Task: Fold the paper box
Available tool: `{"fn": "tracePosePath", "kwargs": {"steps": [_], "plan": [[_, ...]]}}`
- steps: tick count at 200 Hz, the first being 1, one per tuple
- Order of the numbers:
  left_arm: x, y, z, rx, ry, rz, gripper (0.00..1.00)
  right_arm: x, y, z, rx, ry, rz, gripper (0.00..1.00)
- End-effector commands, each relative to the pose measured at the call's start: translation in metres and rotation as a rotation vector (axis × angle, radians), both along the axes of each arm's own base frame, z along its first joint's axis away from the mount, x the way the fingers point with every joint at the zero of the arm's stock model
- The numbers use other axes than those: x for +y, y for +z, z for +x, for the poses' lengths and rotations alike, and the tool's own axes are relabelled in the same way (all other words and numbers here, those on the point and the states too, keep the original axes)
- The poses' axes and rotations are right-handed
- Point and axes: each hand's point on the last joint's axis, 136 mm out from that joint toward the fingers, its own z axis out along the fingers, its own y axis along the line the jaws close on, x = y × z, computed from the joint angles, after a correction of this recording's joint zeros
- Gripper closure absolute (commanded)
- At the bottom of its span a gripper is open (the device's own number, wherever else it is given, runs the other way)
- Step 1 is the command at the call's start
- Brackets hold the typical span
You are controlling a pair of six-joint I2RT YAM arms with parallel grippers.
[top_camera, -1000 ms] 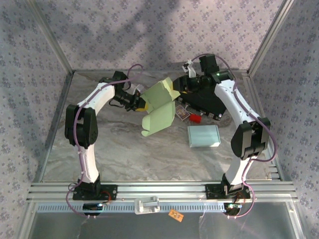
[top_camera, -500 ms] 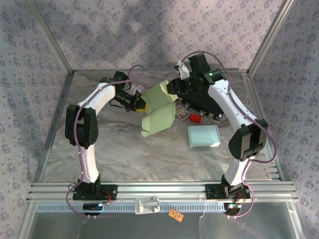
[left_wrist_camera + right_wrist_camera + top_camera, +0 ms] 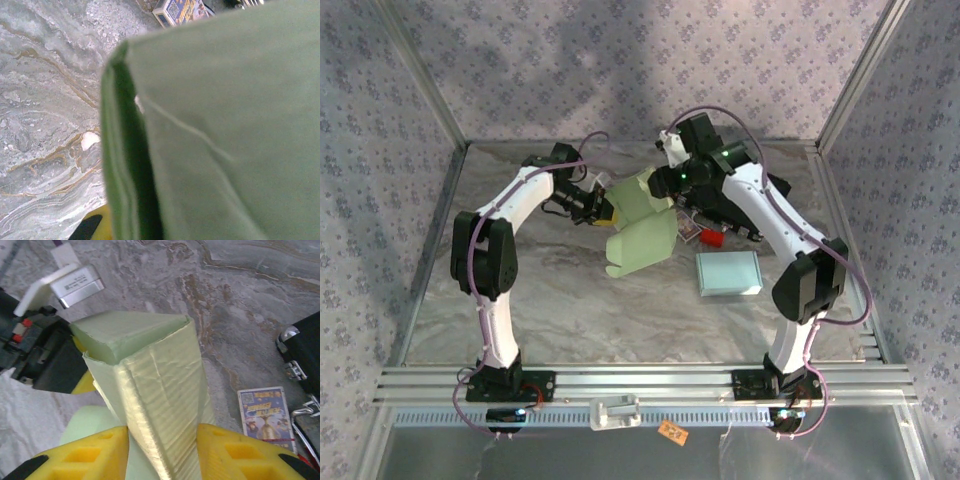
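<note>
**A:** Where's the green paper box (image 3: 640,228)?

**B:** Tilted up near the back middle of the table (image 3: 570,300), between the arms. The left gripper (image 3: 594,206) is pinched tight on one flap. The right gripper (image 3: 162,432), jaws half apart, is closing around a folded corner.

**A:** Risks?

**B:** Squeezing too hard could crush that corner. If the arms pull against each other, the flap could tear.

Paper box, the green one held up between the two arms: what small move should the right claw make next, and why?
Probably close the right claw gently on the paper box. Its yellow fingers sit on either side of the folded corner, and the left claw is shut on the opposite side, so a light pinch could press that crease flat.
</note>
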Motion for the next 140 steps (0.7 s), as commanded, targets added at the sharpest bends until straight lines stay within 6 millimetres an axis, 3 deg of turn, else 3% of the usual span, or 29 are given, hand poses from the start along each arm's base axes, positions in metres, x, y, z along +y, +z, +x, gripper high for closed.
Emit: {"fn": "tracePosePath", "kwargs": {"steps": [1,52,98,140], "plan": [[-0.005,0.031,-0.007,-0.048,-0.013,-0.019,1.0,-0.006,-0.007,0.005,-0.039,-0.029,-0.122,0.6],[-0.006,0.031,-0.012,-0.043,-0.011,0.005,1.0,-0.021,-0.016,0.017,-0.119,-0.156,-0.378,0.71],[-0.01,0.036,-0.013,-0.033,0.007,0.029,1.0,-0.028,-0.021,0.018,-0.174,-0.236,-0.622,1.0],[-0.014,0.039,-0.016,-0.029,0.009,0.043,1.0,-0.031,-0.025,0.019,-0.169,-0.259,-0.671,1.0]]}}
